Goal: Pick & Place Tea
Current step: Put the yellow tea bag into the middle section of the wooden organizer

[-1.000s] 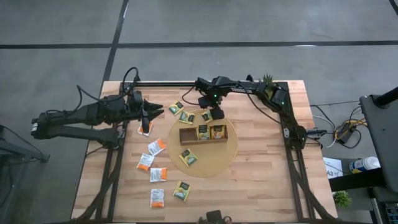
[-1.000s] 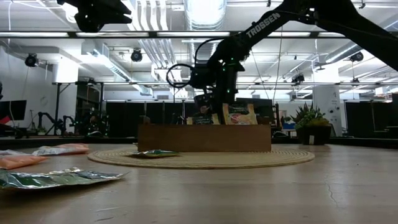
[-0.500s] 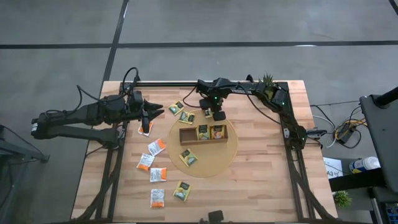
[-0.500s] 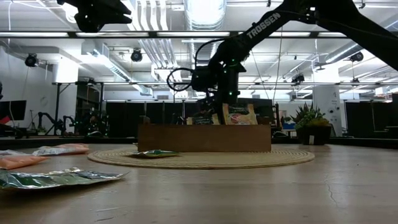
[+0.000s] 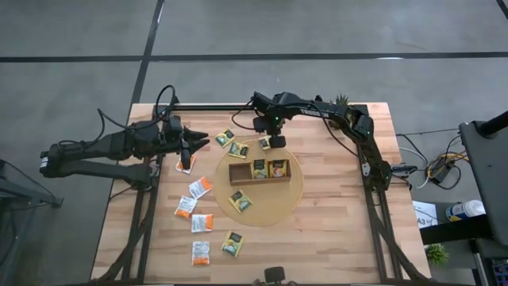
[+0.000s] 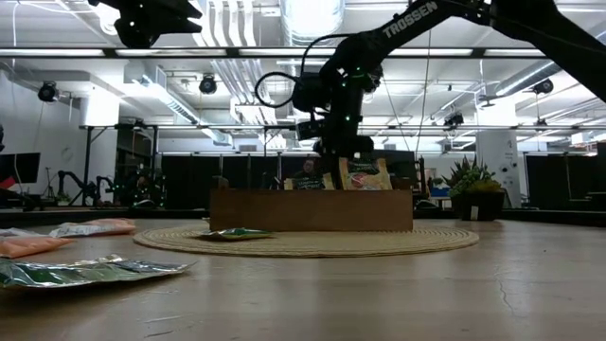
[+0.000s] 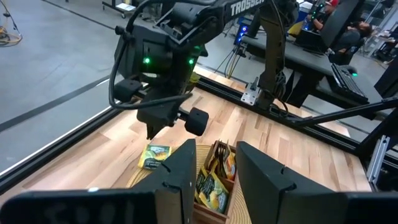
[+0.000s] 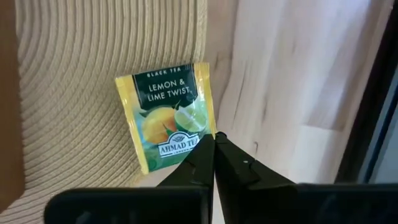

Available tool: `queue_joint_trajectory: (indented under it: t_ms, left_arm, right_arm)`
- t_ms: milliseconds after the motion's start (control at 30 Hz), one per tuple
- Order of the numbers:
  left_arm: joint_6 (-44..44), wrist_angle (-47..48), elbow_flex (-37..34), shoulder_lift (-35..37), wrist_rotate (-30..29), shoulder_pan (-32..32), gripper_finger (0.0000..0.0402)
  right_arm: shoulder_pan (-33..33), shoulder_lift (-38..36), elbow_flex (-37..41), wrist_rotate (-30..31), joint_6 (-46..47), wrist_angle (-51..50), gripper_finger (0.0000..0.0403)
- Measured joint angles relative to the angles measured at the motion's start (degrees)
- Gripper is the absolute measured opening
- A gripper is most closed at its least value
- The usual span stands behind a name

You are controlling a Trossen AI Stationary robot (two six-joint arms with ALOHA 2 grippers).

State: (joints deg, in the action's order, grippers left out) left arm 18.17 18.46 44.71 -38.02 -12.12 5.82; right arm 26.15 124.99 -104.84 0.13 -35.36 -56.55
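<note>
Dark right tool [image 5: 275, 144] (shut, empty) above yellow-green sachet [image 8: 168, 116].

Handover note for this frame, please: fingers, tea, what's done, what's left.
Right gripper: fingers shut, empty, above a yellow-green lemon tea sachet lying at the round woven mat's edge.
Left gripper: fingers open, empty, waiting over the wooden table's left side.
Done: several sachets stand in the brown wooden tray.
Left: about ten sachets loose on mat and table.
</note>
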Motion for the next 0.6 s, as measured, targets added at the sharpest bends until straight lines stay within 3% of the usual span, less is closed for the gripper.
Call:
queue_joint_trajectory:
  t_ms: [200, 600]
  left_arm:
    - [0.08, 0.0, 0.0, 0.0, 0.02, -0.01, 0.0108]
    - [0.09, -0.02, 0.0, 0.0, 0.02, 0.0, 0.0108]
  right_arm:
    - [-0.21, 0.06, 0.04, -0.12, 2.76, -1.86, 0.0038]
    - [-0.24, 0.31, 0.07, -0.41, 5.42, -2.1, 0.0236]
